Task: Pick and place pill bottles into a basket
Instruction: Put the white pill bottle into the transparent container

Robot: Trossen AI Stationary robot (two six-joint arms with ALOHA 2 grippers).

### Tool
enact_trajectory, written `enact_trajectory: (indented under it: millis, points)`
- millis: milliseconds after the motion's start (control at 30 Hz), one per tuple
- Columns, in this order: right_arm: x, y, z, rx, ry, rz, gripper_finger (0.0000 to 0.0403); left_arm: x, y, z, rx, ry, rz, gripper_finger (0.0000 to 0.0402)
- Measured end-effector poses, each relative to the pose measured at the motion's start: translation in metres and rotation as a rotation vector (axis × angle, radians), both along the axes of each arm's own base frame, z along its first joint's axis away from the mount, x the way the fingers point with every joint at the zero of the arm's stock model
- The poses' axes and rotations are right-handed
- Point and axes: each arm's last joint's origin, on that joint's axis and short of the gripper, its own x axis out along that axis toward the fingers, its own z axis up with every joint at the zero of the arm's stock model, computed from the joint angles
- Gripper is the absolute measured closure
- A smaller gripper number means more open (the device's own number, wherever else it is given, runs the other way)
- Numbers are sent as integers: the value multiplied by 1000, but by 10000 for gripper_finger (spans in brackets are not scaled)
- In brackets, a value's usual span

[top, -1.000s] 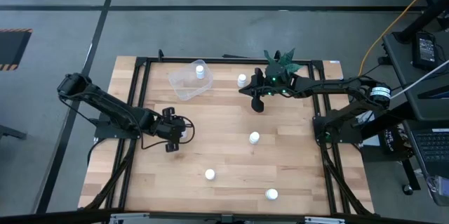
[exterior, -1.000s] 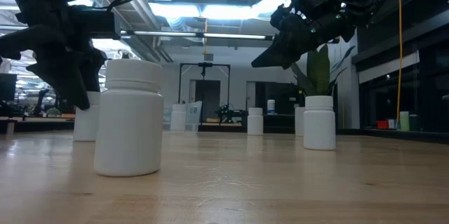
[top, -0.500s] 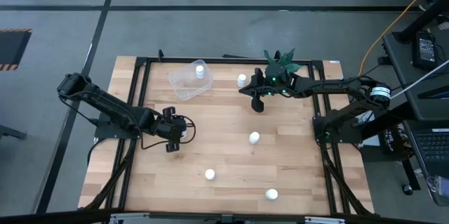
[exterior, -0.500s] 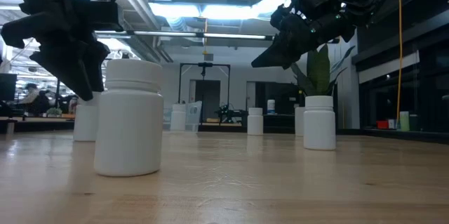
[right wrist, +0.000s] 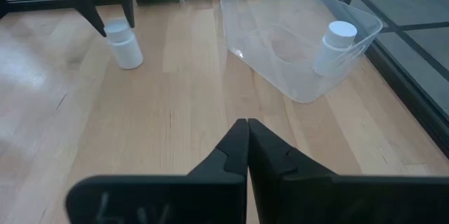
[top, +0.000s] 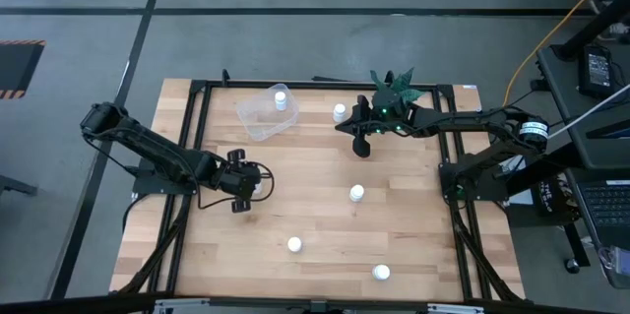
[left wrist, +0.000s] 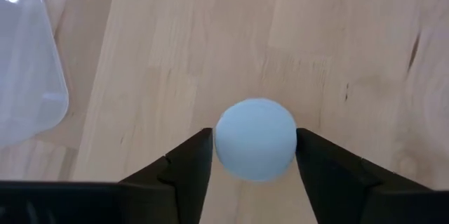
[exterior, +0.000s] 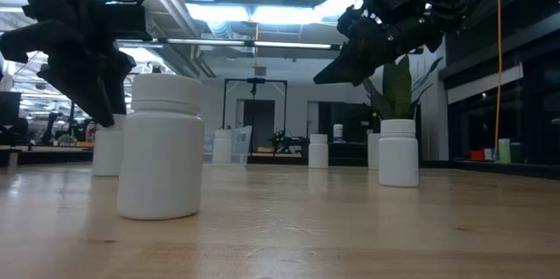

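Evidently, a pill bottle [left wrist: 255, 140] is straddled by the left pincer [left wrist: 254, 155], fingers close but not clamped, ready for lifting toward the basket [top: 264, 114]; the right pincer [right wrist: 248, 148] is held shut, idle.

Light: even overhead wash, soft shadows on the table [top: 315, 225] | Glare: ceiling lights [exterior: 254, 12] blown out low | Focus: near bottle [exterior: 160, 146] sharp, room behind soft

Counted: six pill bottles [top: 356, 193], one inside basket [top: 266, 114], five outside it; one basket; one potted plant [top: 394, 88] beside right pincer
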Motion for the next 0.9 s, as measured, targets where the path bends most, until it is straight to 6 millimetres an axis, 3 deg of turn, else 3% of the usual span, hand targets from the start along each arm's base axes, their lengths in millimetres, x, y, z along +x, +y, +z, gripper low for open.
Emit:
enact_trajectory:
  millis: [200, 700, 900]
  points:
    - [0, 0, 0, 0, 0, 0, 395, 0, 0, 0, 25, 8, -45, 251]
    - [0, 0, 0, 0, 0, 0, 395, 0, 0, 0, 32, 12, -62, 252]
    - [0, 0, 0, 0, 0, 0, 395, -3, 1, 10, 21, -9, -89, 252]
